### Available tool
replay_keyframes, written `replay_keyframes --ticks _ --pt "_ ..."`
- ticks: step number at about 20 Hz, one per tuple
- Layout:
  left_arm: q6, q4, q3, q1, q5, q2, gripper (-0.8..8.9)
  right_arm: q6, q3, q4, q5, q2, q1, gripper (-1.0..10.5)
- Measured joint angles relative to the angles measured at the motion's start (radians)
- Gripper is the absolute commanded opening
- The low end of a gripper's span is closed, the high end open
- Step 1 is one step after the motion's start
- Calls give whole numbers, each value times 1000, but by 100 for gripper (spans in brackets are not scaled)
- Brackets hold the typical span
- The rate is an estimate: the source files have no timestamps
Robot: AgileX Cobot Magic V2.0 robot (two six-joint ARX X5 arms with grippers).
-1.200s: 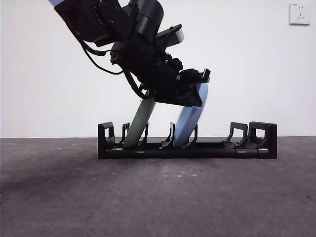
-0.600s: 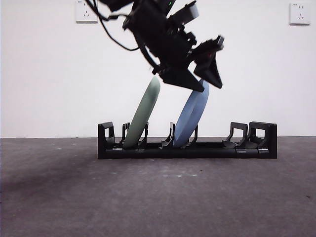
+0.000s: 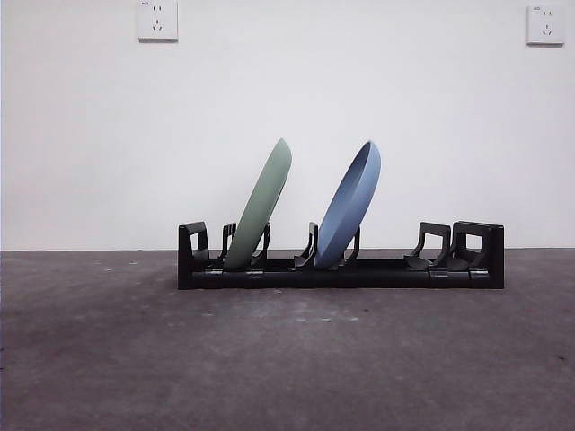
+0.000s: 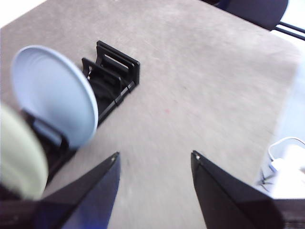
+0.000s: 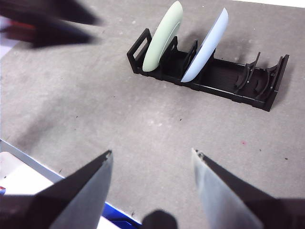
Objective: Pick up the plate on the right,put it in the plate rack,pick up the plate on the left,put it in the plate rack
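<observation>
Gone from above the long black plastic plate rack (image 3: 340,260), the left gripper (image 4: 155,162) hangs wide and empty, nearer than the right gripper (image 5: 151,160), also wide; both plates lean slotted ahead.

In the left wrist view the green plate (image 4: 19,157) is a pale blur cut off by the picture's edge, and it and the blue plate (image 4: 55,95) hide much of the plate rack (image 4: 112,71). A smeared dark shape (image 5: 47,21) in the right wrist view cannot be identified. The left wall socket (image 3: 157,18) in the front view is cropped at the top.
</observation>
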Motion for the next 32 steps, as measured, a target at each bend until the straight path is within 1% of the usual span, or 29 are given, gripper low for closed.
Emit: replay_keyframes --ticks 2,6,9,11,16,19,20,21,23,24,32 --pt "0 -103 0 0 0 -121 251 -3 0 0 -18 0 0 283" --pt "0 -285 0 0 0 -323 251 -5 0 0 -98 0 0 282" --pt "0 -359 0 0 0 -426 251 -5 0 0 -106 0 0 282" --pt "0 -378 0 0 0 -463 251 -5 0 0 -106 0 0 282" --pt "0 -398 0 0 0 -482 250 -5 0 0 -107 0 0 281" --pt "0 -398 0 0 0 -465 247 -5 0 0 -138 0 0 279" --pt "0 -398 0 0 0 -458 242 -5 0 0 -140 0 0 258" --pt "0 -398 0 0 0 -452 185 -5 0 0 -140 0 0 176" --pt "0 -398 0 0 0 -446 -21 -5 0 0 -140 0 0 -7" --pt "0 -398 0 0 0 -446 -7 -5 0 0 -140 0 0 -13" --pt "-1 -398 0 0 0 -444 -4 -5 0 0 -139 0 0 -11"
